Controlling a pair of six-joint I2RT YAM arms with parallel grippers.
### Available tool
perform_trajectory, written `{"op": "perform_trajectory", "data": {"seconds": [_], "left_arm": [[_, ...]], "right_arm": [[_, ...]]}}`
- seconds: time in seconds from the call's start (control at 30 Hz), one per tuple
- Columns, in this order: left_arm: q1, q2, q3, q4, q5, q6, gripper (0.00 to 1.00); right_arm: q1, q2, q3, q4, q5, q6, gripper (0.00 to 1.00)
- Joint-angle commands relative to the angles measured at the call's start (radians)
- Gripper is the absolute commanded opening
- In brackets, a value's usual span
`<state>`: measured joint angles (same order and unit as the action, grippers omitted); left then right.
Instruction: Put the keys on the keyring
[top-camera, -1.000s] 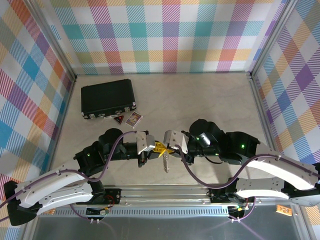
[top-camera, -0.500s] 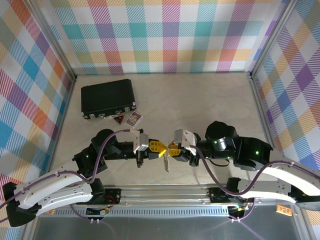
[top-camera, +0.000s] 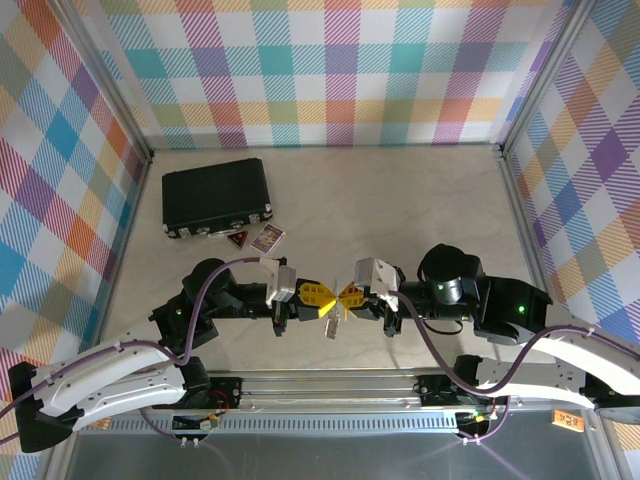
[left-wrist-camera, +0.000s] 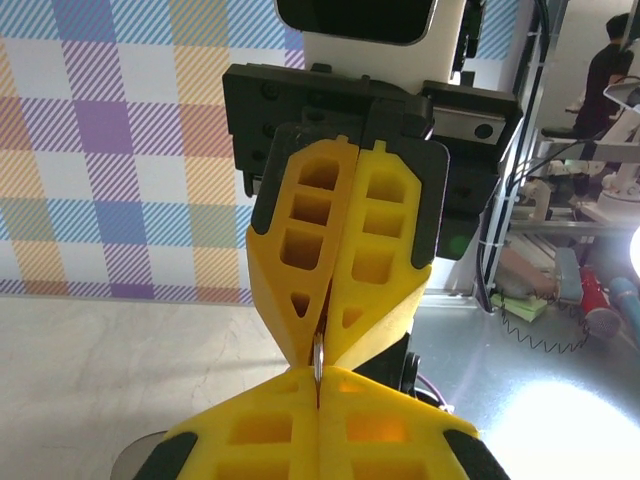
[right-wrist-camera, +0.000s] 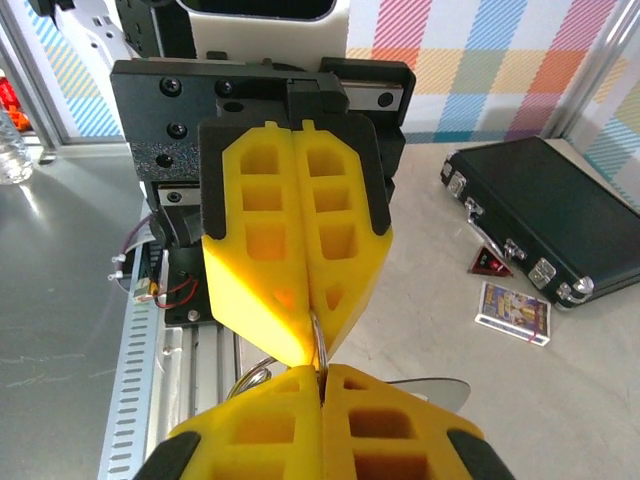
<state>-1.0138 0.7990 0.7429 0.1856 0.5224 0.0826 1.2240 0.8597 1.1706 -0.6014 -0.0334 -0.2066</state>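
Keyring: thin silver wire, held in the air over the near edge of the tabletop, between the two tools. Left tool is pressed together, pinching the wire. The right tool does the same, tips meeting tip to tip. We read the silver blade hanging just below as the key; we cannot tell if it's threaded on. Farther back are two cards, then a black case. Risk: both grips sit on bare wire, so an uneven pull or twist could slip it, dropping ring and key.
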Motion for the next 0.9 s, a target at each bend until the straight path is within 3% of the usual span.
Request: {"op": "perform_trajectory", "data": {"seconds": [0.0,0.13,0.3,0.57,0.87], "left_arm": [[0.004,-0.001,0.029,-0.06,-0.101,0.084,0.03],[0.004,0.002,0.049,-0.215,-0.221,0.179,0.18],[0.003,0.006,0.064,-0.276,-0.232,0.206,0.21],[0.003,0.025,0.071,-0.283,-0.215,0.215,0.0],[0.004,-0.014,0.069,-0.191,-0.13,0.15,0.0]], "right_arm": [[0.012,0.03,0.028,-0.044,0.019,-0.021,0.0],[0.012,0.083,0.08,-0.125,0.053,-0.053,0.0],[0.02,0.156,0.133,-0.205,0.08,-0.085,0.0],[0.029,0.187,0.152,-0.216,0.068,-0.103,0.0],[0.035,0.129,0.086,-0.107,0.062,-0.05,0.01]]}}
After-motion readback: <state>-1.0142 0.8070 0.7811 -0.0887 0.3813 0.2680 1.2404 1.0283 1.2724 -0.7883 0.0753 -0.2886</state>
